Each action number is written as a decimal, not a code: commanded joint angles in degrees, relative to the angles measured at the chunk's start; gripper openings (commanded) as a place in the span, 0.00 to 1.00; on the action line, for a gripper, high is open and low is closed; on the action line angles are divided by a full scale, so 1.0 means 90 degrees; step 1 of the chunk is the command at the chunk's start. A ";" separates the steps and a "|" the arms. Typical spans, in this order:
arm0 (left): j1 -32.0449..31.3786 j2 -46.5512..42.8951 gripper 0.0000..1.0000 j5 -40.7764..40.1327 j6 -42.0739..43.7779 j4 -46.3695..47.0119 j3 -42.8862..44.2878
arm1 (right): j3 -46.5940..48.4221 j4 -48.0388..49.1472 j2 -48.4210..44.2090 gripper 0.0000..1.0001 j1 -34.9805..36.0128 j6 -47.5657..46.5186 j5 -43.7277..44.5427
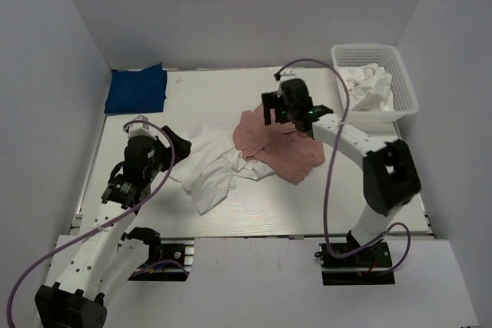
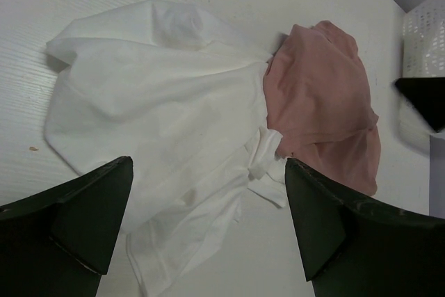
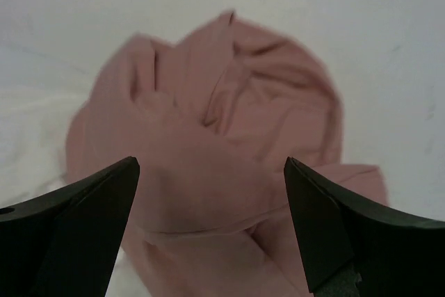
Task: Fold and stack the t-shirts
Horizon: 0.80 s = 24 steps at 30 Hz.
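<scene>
Overhead view of a pale surface point(image 1: 231, 217) with two robot arms at its near edge. A royal-blue t-shirt point(image 1: 136, 90) lies folded at the far left corner. Around the middle, a crumpled white t-shirt point(image 1: 206, 168) and a crumpled pink t-shirt point(image 1: 278, 147) lie touching along one side. A white mesh basket point(image 1: 365, 55) stands at the far right corner with white cloth point(image 1: 367, 86) inside. The left pincer point(image 2: 208, 165) hovers over the white t-shirt, jaws wide apart and holding nothing. The right pincer point(image 3: 211, 161) hangs above the pink t-shirt, also wide open and empty. The task looks about a third done, with the pink t-shirt seemingly next. The next move likely calls for lowering onto one edge of the pink cloth, pinching a single layer, and drawing it clear of the white one to spread flat.
</scene>
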 commanded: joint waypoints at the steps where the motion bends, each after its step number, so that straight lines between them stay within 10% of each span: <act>1: -0.0027 -0.0155 1.00 0.0205 -0.0059 -0.0147 -0.0086 | -0.0168 -0.0107 0.0611 0.90 0.0294 0.0260 -0.0343; 5: -0.0027 -0.0223 1.00 0.0196 -0.0059 -0.0089 -0.0087 | 0.0124 -0.0486 0.1365 0.73 0.0510 0.0435 -0.0238; 10: -0.0027 -0.0223 1.00 0.0049 -0.0127 -0.0147 -0.0146 | 0.0281 -0.0538 0.0918 0.00 0.0500 0.0661 0.0378; 24: -0.0027 0.0304 1.00 0.0196 -0.0069 0.0146 0.0000 | 0.1011 0.0420 -0.1604 0.00 -0.0357 -0.0013 0.1736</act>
